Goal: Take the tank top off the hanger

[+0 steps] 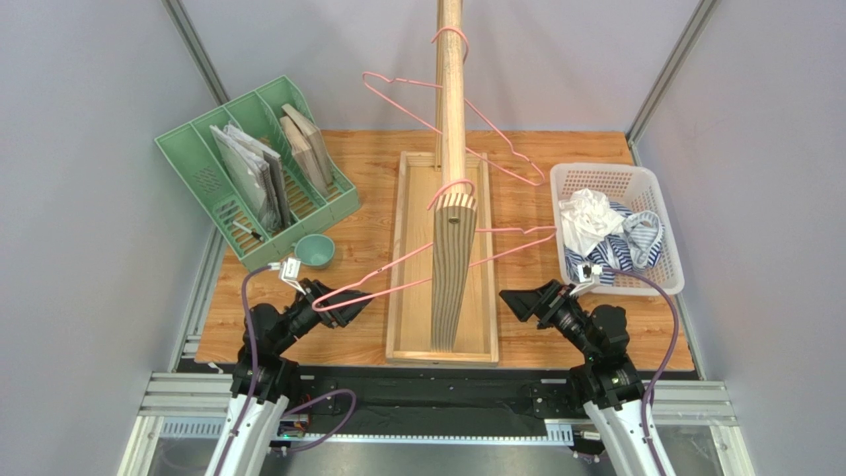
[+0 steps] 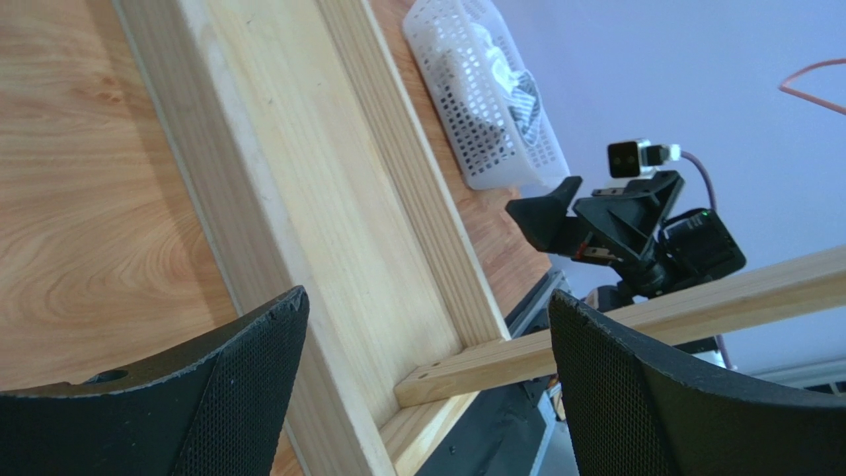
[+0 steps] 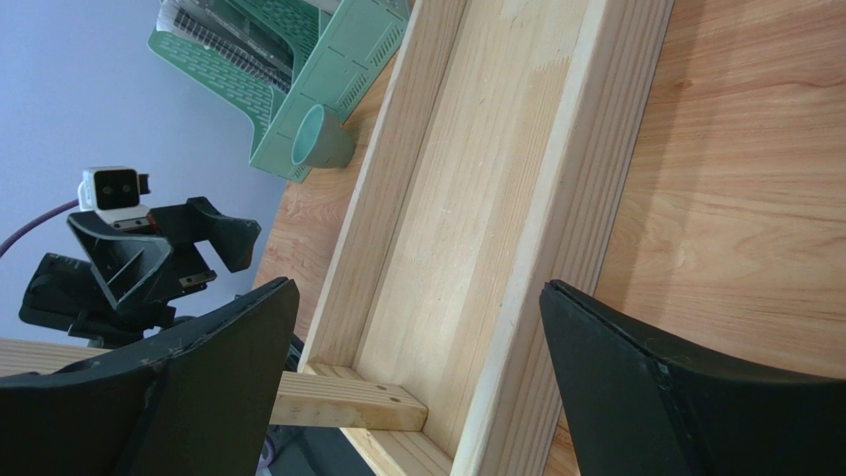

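Note:
Two bare pink wire hangers hook over the wooden rail (image 1: 450, 109): the near hanger (image 1: 397, 270) and the far hanger (image 1: 477, 114). No garment hangs on either. Crumpled white cloth (image 1: 588, 220) and blue-striped cloth (image 1: 635, 243) lie in the white basket (image 1: 608, 177); I cannot tell which is the tank top. My left gripper (image 1: 338, 309) (image 2: 427, 297) is open and holds nothing, well below the near hanger's left tip. My right gripper (image 1: 521, 302) (image 3: 417, 286) is open and holds nothing, low at the rack's right side.
The rail stands on a wooden tray base (image 1: 407, 297) in the middle. A green file organizer (image 1: 260, 169) with papers and a teal cup (image 1: 315, 250) stand at the back left. Grey walls close in both sides.

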Motion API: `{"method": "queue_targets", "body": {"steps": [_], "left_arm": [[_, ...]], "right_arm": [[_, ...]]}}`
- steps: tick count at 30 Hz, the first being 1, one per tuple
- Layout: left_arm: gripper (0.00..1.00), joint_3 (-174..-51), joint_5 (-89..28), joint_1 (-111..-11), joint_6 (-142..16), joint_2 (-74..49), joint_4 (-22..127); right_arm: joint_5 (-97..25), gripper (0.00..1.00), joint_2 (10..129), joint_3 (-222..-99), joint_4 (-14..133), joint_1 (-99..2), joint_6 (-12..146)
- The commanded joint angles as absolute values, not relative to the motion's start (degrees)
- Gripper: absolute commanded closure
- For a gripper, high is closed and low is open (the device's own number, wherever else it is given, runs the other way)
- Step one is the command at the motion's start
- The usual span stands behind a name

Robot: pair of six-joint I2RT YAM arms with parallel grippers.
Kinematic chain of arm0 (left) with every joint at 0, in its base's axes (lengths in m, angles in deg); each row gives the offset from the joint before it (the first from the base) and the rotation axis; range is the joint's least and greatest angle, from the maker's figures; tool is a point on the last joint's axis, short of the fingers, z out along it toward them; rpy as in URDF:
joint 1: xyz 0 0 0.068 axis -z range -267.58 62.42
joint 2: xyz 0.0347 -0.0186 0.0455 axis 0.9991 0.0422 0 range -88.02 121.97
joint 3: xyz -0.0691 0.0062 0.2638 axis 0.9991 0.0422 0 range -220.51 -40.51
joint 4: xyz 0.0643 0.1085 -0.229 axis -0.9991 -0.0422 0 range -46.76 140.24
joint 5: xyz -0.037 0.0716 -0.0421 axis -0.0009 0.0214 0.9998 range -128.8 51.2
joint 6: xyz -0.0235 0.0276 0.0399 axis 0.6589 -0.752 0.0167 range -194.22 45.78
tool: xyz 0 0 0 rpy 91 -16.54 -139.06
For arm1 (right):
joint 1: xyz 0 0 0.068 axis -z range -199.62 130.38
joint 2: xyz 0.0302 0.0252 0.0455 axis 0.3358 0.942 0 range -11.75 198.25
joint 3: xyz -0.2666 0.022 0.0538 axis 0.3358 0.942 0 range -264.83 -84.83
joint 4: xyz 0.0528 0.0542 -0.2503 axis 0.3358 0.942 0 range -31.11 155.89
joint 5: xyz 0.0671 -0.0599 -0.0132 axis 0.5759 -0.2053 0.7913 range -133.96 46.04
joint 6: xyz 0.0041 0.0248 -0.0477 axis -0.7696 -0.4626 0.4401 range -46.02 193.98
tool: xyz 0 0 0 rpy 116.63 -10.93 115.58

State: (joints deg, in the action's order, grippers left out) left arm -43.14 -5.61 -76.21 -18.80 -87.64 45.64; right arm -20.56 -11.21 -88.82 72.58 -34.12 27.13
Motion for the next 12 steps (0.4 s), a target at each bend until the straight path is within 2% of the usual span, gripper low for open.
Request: {"method": "queue_targets", "body": {"steps": [1, 12], "left_arm": [[0.06, -38.66, -2.24, -76.33, -18.4, -94.09, 52.71], [0.03, -39.1, -3.91, -76.33, -26.41, -95.32, 40.14]], "right_arm": [[-24.01, 0.0, -14.47, -80.52, 70.05, -35.08, 25.82], [-27.97, 0.0, -14.03, -80.43, 71.02, -35.7, 25.02]]}}
